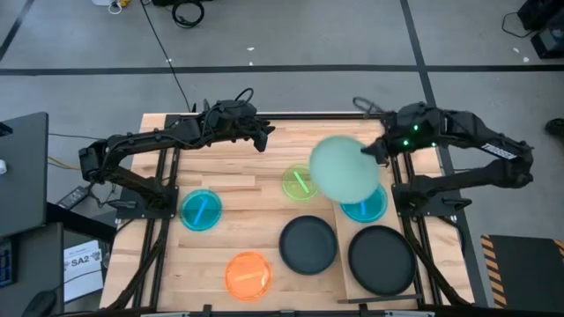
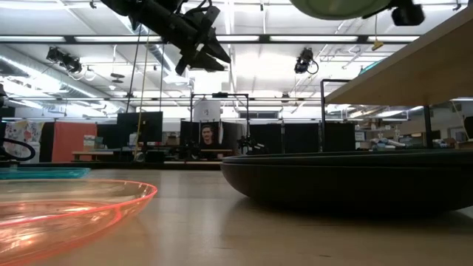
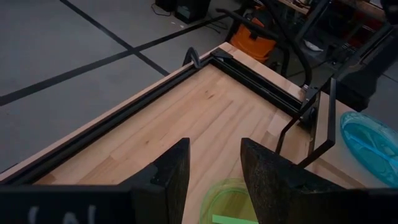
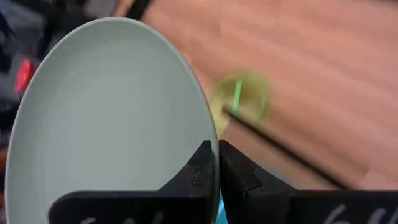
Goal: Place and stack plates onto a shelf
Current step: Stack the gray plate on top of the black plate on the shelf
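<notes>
Plates lay scattered over the planked butcher-block counter (image 1: 238,189), all round and flat. The pale mint plate (image 1: 345,168), opaque and smooth, hung tilted in the air above the middle of the counter, its rim pinched between the closed fingers of the right gripper (image 4: 217,163), whose dark arm reached in from the right side with the wrist bent toward the centre. It overlapped, from above, the edge of the translucent lime green plate (image 1: 298,182) and of a translucent cyan plate (image 1: 367,207) that sat on the far end of the shelf (image 1: 345,264), a smooth light-wood board along the counter's right portion. One matte black plate (image 1: 382,260) rested on the shelf's near end; the other matte black plate (image 1: 307,244) lay on the counter just beside the shelf's left edge. The translucent orange plate (image 1: 247,274) sat near the front edge, and a second cyan plate (image 1: 201,210) lay at the left, well apart from the rest. The left gripper (image 3: 215,163) hovered over the counter's far side, its fingers apart and empty, beyond the lime green plate and to its left. Black frame rails (image 1: 159,229) ran along both sides of the counter.
</notes>
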